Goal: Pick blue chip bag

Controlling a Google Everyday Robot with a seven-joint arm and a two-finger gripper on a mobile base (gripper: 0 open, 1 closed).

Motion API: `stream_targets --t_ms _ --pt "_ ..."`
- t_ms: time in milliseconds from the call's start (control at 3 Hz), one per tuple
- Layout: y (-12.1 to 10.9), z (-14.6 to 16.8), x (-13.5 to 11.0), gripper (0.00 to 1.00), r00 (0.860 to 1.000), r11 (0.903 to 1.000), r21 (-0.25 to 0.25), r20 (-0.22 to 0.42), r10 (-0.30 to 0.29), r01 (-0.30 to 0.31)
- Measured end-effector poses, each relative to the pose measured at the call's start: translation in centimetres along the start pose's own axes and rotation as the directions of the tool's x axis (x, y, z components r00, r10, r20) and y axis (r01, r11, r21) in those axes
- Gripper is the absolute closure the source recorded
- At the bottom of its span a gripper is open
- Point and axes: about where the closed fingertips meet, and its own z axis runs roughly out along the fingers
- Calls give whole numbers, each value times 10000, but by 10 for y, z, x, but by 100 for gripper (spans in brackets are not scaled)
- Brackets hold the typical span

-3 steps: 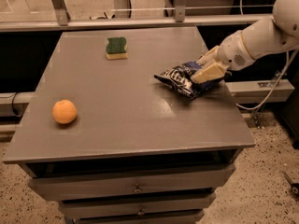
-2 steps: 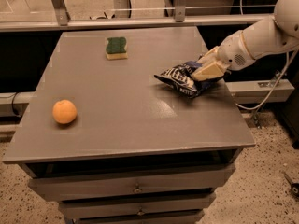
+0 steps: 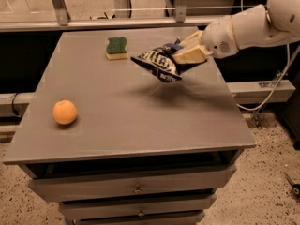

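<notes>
The blue chip bag is a crinkly navy foil bag with white lettering. It hangs in the air above the right half of the grey table, and its shadow lies on the tabletop below. My gripper comes in from the right on a white arm and is shut on the bag's right end, its cream fingers clamped around the foil.
An orange lies at the table's left front. A green and yellow sponge lies at the back centre. Drawers are below the tabletop. A rail and cables run behind and to the right.
The bag was resting on the table with my gripper on it. Now the gripper has lifted it off the surface and it hangs above the table.
</notes>
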Motion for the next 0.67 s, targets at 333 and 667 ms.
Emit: stream_targets --t_ms 333,667 --pt "5 5 -41 100 9950 9979 65 768 -640 637" --pt "5 5 -41 100 9950 9979 65 768 -640 637"
